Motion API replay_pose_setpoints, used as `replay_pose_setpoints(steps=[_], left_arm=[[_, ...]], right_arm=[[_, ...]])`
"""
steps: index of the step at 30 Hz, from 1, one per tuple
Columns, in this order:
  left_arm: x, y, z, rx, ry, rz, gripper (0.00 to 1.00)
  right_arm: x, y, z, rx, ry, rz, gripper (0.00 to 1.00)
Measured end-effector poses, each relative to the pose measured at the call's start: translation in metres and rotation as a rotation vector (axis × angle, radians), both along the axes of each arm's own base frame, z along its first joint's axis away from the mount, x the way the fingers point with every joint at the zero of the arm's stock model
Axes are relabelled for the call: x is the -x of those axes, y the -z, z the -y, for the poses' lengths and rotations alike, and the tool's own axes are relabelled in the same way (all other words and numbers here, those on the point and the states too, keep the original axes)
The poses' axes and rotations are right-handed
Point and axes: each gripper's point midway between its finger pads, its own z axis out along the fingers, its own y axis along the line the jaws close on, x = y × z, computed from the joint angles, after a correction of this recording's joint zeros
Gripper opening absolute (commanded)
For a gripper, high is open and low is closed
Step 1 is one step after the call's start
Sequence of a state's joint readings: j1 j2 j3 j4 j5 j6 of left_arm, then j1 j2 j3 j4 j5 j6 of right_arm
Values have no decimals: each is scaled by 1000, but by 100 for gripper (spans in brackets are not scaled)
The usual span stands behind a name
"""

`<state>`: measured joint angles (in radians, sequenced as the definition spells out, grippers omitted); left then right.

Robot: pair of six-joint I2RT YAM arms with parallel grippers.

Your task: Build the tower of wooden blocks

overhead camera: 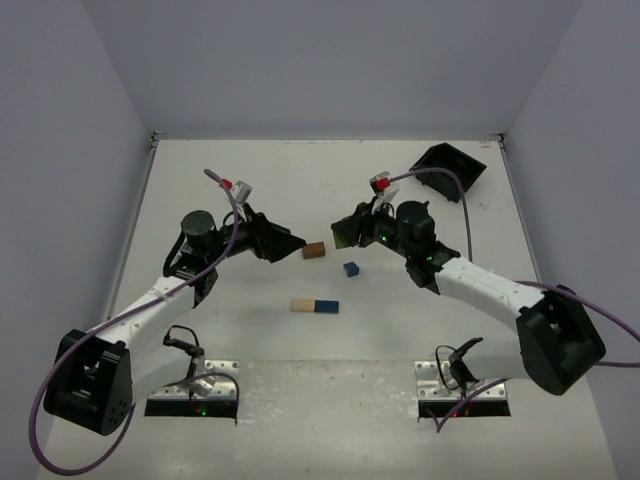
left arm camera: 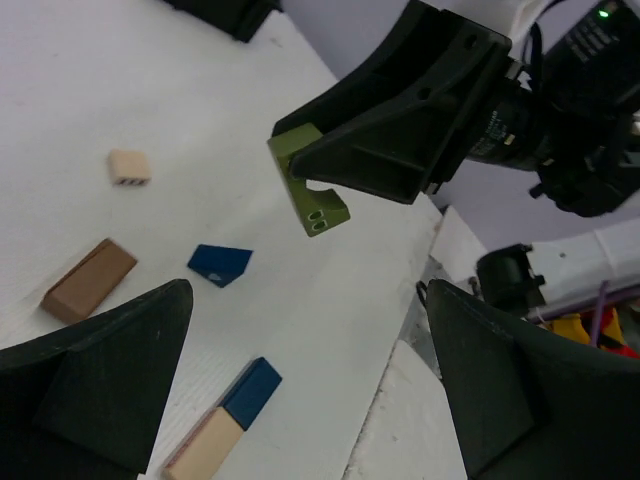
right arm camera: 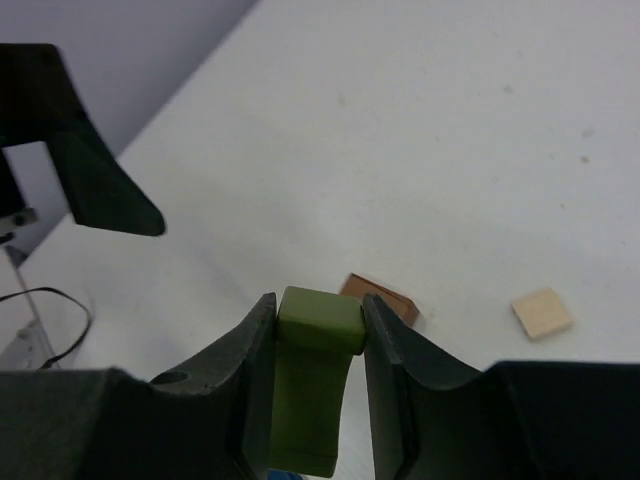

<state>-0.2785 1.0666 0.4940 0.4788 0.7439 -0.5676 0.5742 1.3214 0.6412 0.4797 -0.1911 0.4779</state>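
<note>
Olive-green painted wooden arch block (right arm camera: 315, 400), light, rigid and probably slick, sits pinched across its flat faces by the right gripper (right arm camera: 318, 305) above the table's (overhead camera: 250, 180) middle. Below, a reddish-brown wooden brick (overhead camera: 314, 250) and dark blue wedge (overhead camera: 350, 268) lie loose, unstacked. Left gripper (overhead camera: 292, 242) gapes empty.

From my overhead feed, a black plastic bin (overhead camera: 449, 166) sits at about one o'clock on the white table (overhead camera: 300, 180), close to the far right corner and turned at an angle to the table's edges. I can't tell which way its opening faces. Pale grey walls (overhead camera: 330, 60) close the table in at nine, twelve and three o'clock. The right wrist feed shows faint specks on the table.
</note>
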Motion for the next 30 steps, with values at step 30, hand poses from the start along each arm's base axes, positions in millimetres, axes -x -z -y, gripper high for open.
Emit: replay_pose_setpoints(steps=[30], left_arm=[[63,-87,80,220,443,264,74]], right_arm=[[89,-119,0,-513,-246,134,17]])
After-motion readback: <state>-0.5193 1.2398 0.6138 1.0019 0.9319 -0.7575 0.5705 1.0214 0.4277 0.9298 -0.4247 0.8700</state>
